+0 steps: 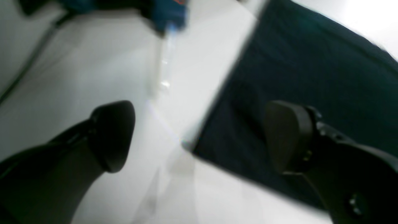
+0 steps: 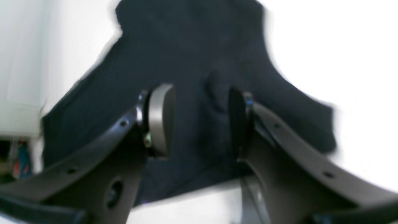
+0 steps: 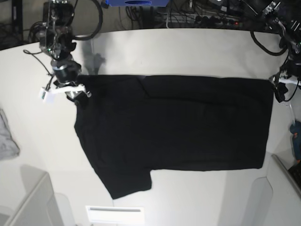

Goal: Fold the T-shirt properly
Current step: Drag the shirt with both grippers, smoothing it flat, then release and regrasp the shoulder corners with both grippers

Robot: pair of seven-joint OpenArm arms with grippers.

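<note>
Both grippers' fingers stand released: left gripper point(image 1: 199, 137) at the large black cloth T-shirt's point(image 3: 178, 122) right corner, right gripper point(image 2: 199, 121) at its left (long axis left-right).

My base view looks steeply down over the whole table point(image 3: 188, 52); both wrist cameras peer close past their jaws, all sharing the T-shirt point(image 3: 178, 127).

The T-shirt point(image 3: 178, 125) lies spread across the middle of the tabletop point(image 3: 188, 52), one sleeve reaching toward the lower left of the base view. The right claw point(image 3: 77, 93) sits at its upper-left corner, the left claw point(image 3: 281, 89) at its upper-right corner. A small cloth point(image 3: 7, 136) lies at the left edge, well apart.
</note>
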